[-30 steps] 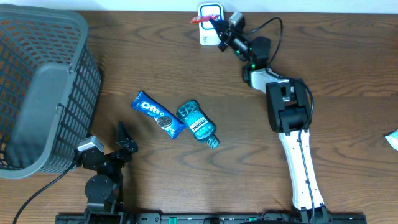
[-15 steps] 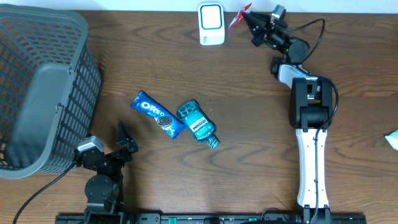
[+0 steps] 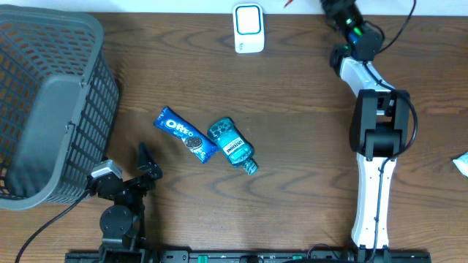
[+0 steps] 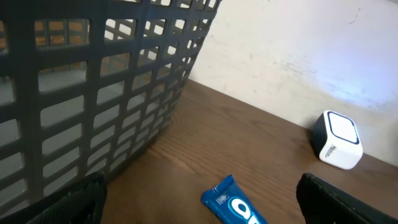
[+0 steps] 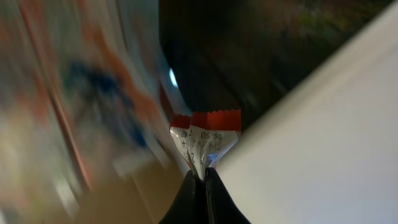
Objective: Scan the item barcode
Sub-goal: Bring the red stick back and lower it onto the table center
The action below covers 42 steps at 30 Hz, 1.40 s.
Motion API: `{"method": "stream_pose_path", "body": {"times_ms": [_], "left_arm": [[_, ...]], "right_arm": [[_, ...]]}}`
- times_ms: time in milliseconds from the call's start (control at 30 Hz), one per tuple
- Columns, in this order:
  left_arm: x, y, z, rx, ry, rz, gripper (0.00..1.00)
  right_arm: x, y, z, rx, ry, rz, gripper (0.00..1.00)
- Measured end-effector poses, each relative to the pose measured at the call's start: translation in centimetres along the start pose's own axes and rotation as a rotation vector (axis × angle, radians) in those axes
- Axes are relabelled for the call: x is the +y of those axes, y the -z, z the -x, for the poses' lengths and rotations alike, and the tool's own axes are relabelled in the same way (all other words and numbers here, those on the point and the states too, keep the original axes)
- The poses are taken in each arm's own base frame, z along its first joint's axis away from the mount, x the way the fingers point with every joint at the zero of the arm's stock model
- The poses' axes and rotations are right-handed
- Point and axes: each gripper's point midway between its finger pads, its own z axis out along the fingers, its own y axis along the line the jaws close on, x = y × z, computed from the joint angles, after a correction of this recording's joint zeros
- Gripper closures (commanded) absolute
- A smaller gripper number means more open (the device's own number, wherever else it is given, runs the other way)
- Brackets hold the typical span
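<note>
Red-edged white sachet (image 5: pixel 205 140), blue cookie pack (image 3: pixel 185 134), teal bottle (image 3: pixel 231 142) — grey lattice basket (image 3: pixel 101 91).

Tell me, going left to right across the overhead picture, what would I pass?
dark grey plastic mesh basket → blue Oreo biscuit packet → white box-shaped scanner → small red-edged sachet → black-and-white robot arm → white scrap at the right edge

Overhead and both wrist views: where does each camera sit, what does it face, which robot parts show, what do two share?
Overhead: above the table, looking down; left arm, right arm.
Left wrist: low, facing basket, scanner, wall; open left claw at bottom corners.
Right wrist: along shut right claw pinching red-edged sachet; rest blurred.
Shared, overhead and left wrist: scanner, basket, Oreo pack.
</note>
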Motion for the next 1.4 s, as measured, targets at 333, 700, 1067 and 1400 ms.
{"method": "stream_pose_path", "body": {"times_ms": [333, 700, 1067, 1400], "left_arm": [[0.0, 0.0, 0.0, 0.000, 0.000, 0.000, 0.02], [0.0, 0.0, 0.0, 0.000, 0.000, 0.000, 0.02], [0.0, 0.0, 0.0, -0.001, 0.000, 0.000, 0.02], [0.0, 0.0, 0.0, -0.001, 0.000, 0.000, 0.02]], "right_arm": [[0.6, -9.9, -6.0, 0.037, -0.385, -0.390, 0.98], [9.8, -4.1, -19.7, 0.494, 0.155, -1.231, 0.92], [6.4, 1.2, -22.7, 0.911, 0.427, -1.242, 0.11], [-3.1, 9.4, -34.7, 1.294, 0.438, -1.107, 0.20]]}}
